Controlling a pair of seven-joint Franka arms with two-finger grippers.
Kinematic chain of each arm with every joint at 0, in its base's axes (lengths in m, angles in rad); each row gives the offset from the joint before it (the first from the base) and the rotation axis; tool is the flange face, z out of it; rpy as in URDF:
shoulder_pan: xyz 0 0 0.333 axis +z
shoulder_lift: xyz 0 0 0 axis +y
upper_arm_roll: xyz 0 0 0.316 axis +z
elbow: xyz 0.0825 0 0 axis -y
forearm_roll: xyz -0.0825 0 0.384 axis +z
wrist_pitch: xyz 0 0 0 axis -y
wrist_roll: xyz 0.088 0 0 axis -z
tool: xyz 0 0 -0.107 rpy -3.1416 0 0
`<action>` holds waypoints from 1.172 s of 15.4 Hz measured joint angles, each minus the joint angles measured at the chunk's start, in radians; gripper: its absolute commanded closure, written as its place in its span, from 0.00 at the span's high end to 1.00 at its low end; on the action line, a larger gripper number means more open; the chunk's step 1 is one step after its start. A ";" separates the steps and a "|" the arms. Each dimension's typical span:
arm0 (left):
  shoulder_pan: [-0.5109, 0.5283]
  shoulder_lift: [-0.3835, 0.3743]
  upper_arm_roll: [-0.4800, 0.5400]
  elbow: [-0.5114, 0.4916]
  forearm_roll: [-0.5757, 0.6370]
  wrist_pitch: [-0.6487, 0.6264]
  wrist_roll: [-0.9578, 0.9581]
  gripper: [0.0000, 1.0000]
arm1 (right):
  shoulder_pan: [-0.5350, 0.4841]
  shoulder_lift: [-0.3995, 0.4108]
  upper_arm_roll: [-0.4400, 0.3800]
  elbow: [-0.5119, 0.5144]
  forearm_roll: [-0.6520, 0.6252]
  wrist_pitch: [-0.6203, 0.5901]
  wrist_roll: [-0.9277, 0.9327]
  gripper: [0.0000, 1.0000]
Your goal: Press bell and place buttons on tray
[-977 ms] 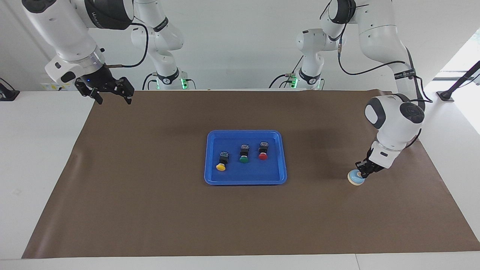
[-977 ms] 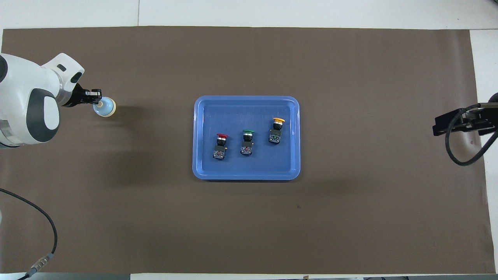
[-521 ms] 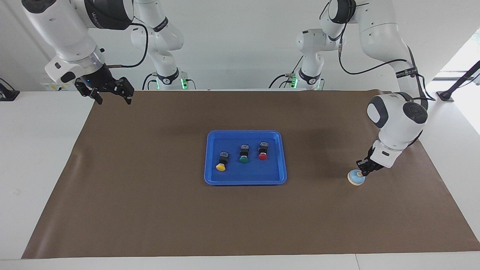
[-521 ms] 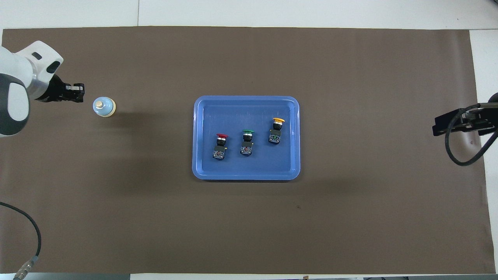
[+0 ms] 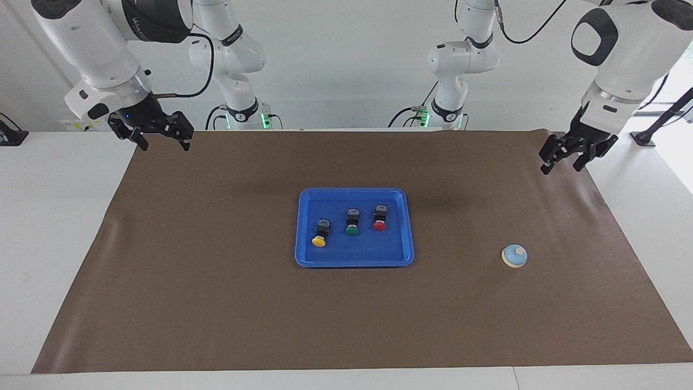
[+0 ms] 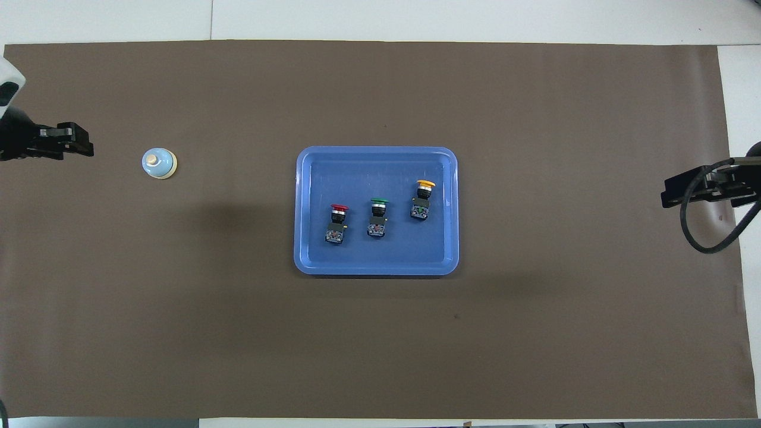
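Observation:
The blue tray [image 5: 354,264] lies at the middle of the mat, also in the overhead view [image 6: 376,270]. On it lie the red button [image 5: 379,218] [image 6: 337,221], the green button [image 5: 352,222] [image 6: 378,216] and the yellow button [image 5: 321,233] [image 6: 423,197]. The light-blue bell [image 5: 514,256] [image 6: 159,163] stands alone on the mat toward the left arm's end. My left gripper [image 5: 561,169] [image 6: 89,142] is raised over the mat's edge, well clear of the bell, open and empty. My right gripper [image 5: 165,146] [image 6: 664,193] waits open over the mat's edge at the right arm's end.
A brown mat [image 5: 216,298] covers most of the white table [image 5: 54,216]. Nothing else stands on it.
My left gripper has lifted off the bell's knob, opened, and swung up and toward the robots. The bell, the tray, the buttons and the right arm have not moved.

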 measured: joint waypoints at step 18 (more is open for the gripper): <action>-0.023 -0.038 -0.007 -0.007 0.000 -0.159 0.000 1.00 | 0.001 0.000 0.005 0.000 0.000 0.000 0.000 1.00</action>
